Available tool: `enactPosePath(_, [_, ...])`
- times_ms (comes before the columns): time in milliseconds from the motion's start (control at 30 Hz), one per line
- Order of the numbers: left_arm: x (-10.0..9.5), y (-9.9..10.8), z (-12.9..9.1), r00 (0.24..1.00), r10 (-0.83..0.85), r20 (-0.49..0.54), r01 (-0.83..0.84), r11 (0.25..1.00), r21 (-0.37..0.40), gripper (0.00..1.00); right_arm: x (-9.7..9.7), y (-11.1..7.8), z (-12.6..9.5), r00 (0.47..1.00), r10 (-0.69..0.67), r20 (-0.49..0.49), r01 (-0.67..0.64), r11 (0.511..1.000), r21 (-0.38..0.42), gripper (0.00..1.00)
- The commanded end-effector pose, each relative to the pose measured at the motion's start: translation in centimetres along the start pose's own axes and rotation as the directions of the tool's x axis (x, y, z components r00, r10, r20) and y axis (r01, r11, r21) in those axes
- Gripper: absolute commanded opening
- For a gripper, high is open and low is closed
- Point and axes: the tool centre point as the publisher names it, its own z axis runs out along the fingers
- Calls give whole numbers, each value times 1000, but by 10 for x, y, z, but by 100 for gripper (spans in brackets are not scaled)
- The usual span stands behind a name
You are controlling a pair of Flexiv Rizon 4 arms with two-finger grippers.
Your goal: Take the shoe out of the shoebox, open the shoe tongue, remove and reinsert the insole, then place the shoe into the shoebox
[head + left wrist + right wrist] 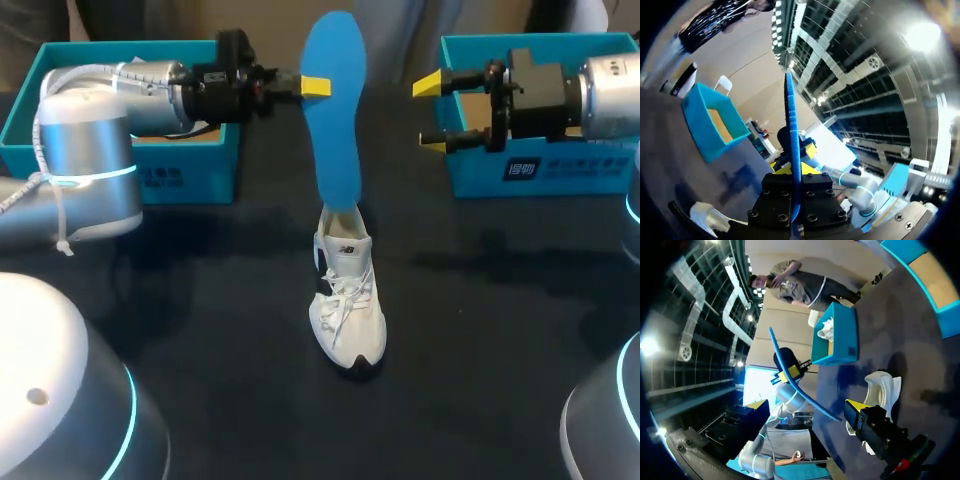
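Insole [335,110] — blue, thin, judged light, bendy; left pincer [316,86] clenched on edge near top. Lower end below pincer, hanging free above shoe [348,310] — soft, light; grip heel collar. Right pincer [430,114] released, well apart.

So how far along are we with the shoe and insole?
Done: the white lace-up sneaker stands on the black table, outside both teal boxes. In hand: the left gripper pinches the blue insole upright, its lower end above the shoe's opening; whether leaving or going back, I cannot tell. The right gripper is open. Left: seating the insole, boxing the shoe.
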Motion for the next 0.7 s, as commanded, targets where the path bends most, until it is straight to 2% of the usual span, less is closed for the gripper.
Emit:
enactPosePath(33, [-5,-7,-5,793,609,-5,-608,791,-72,0,1,1,2,1000,1,3,-1,1000,0,100])
enactPosePath(67, [-6,-8,-5,774,633,-6,-631,771,-84,0,1,1,2,1000,1,3,-1,1000,0,100])
enactPosePath(100, [-6,-10,-7,708,707,4,-704,705,-90,0,1,1,2,1000,1,3,-1,1000,0,100])
enactPosePath(167, [-4,-14,-9,632,775,8,-770,629,-110,0,1,1,2,1000,1,3,-1,1000,0,100])
enactPosePath(300, [4,-19,-10,514,858,22,-854,514,-83,0,1,1,2,1000,1,3,-1,1000,0,100])
enactPosePath(367, [7,-19,-8,490,871,41,-866,491,-95,0,1,1,2,1000,1,3,-1,1000,0,100])
enactPosePath(700, [7,-19,-8,490,871,41,-866,491,-95,0,1,1,2,1000,1,3,-1,1000,0,100])
